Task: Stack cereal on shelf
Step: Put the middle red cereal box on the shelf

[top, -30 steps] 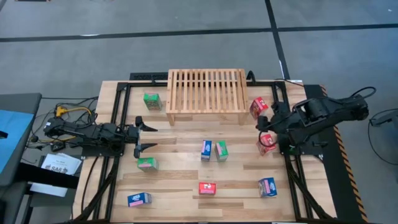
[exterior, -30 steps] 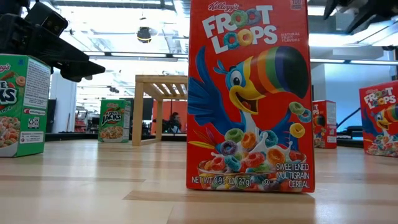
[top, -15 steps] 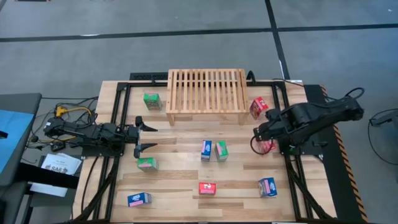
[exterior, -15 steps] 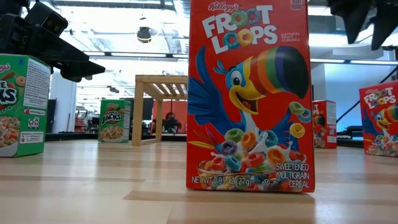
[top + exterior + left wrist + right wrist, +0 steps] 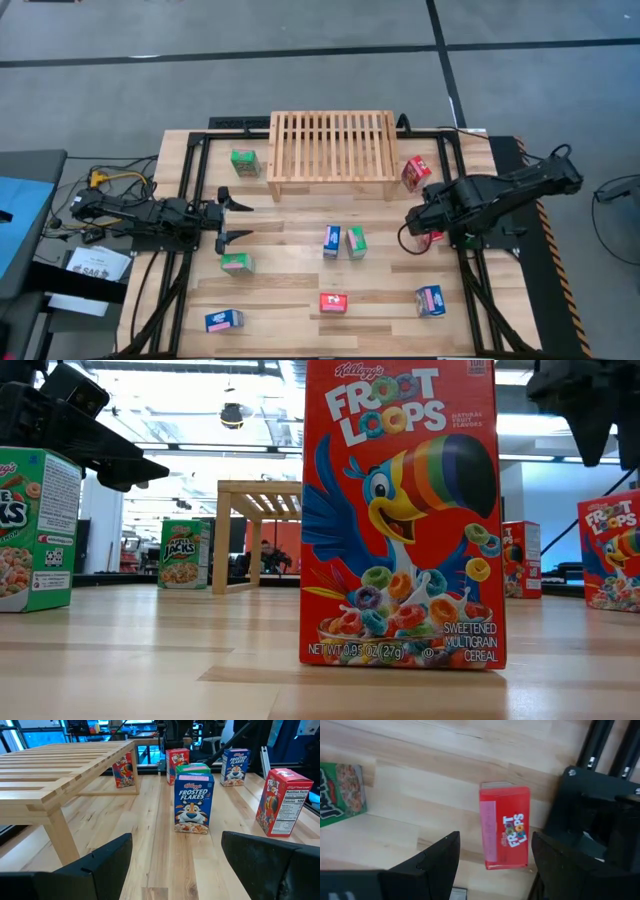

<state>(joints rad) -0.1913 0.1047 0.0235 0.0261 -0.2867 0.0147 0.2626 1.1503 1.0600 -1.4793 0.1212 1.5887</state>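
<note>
The light-wood slatted shelf (image 5: 332,152) stands at the table's far middle. Small cereal boxes stand scattered on the table: green (image 5: 244,162), (image 5: 236,263), (image 5: 356,241); blue (image 5: 331,241), (image 5: 224,320), (image 5: 431,300); red (image 5: 333,302), (image 5: 416,172). My right gripper (image 5: 415,222) hovers open above a third red box (image 5: 434,237) near the right edge. In the right wrist view its fingers stand either side of this red box (image 5: 505,827), clear of it. My left gripper (image 5: 236,215) waits open at the left, level above the table.
Black metal frame rails (image 5: 462,280) run along the table's sides, and one rail (image 5: 592,750) lies just beside the red box. A green box (image 5: 340,787) stands a short way to the red box's left. Bare wood (image 5: 290,280) lies between the middle boxes and the left gripper.
My right gripper has moved from between the two red boxes toward the near edge. It has also come down, and now hangs over the nearer red box. The boxes and the left arm have kept still.
</note>
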